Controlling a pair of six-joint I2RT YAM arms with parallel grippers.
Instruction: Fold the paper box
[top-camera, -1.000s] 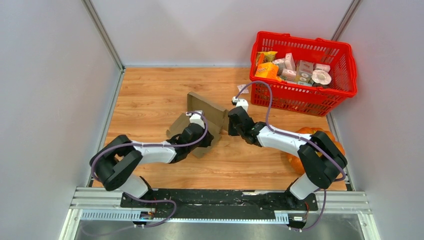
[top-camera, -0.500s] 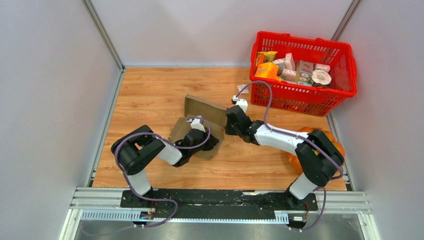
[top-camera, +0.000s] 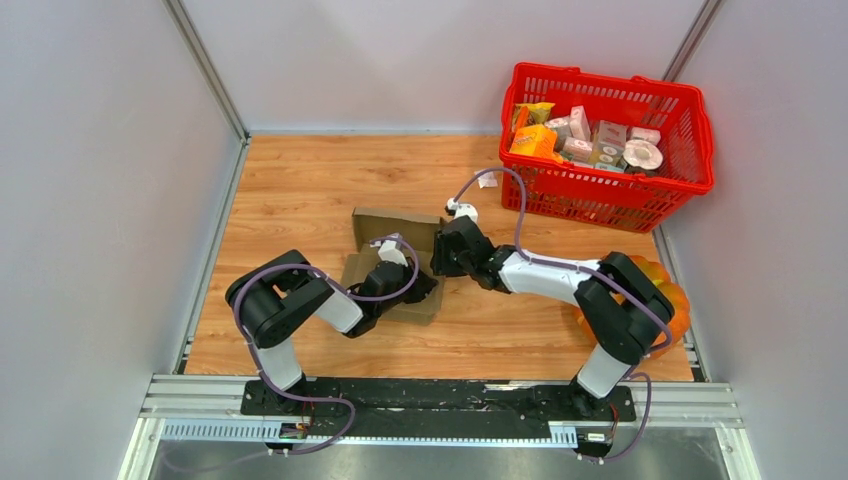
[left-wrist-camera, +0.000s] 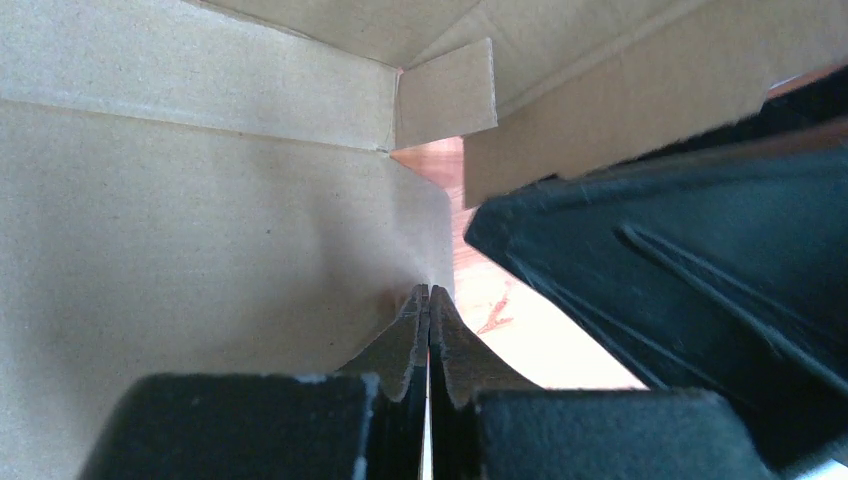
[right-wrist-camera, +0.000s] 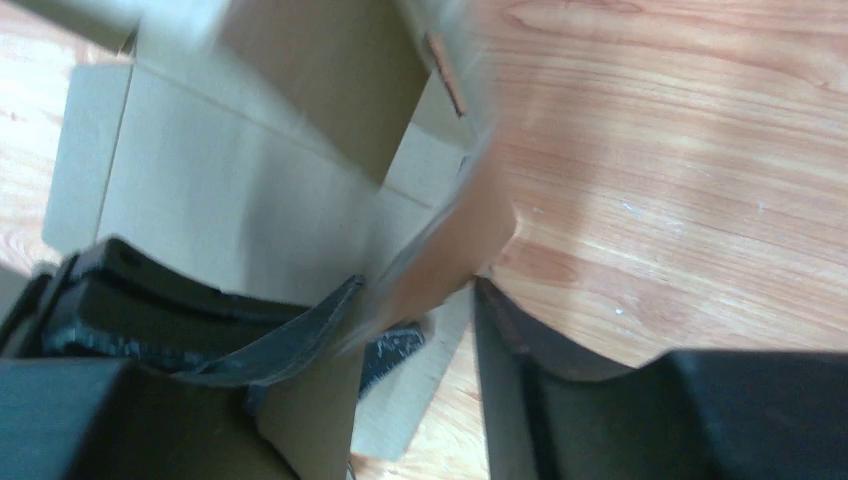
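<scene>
Brown cardboard paper box (top-camera: 385, 228) lies half folded on the wooden table (top-camera: 300, 180) in the top view. The left gripper (top-camera: 415, 288) is at its 5 o'clock part and the right gripper (top-camera: 440, 255) at its 3 o'clock edge. A red plastic basket (top-camera: 605, 92) sits at 2 o'clock.

Left wrist view: the left gripper (left-wrist-camera: 428, 312) is pinched tight beside the paper box (left-wrist-camera: 200, 200).

Right wrist view: the right gripper (right-wrist-camera: 420, 290) stands partly apart, with a blurry flap of the paper box (right-wrist-camera: 250, 200) in the gap.

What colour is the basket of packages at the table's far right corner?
The basket is red, clearest in the top external view.
</scene>
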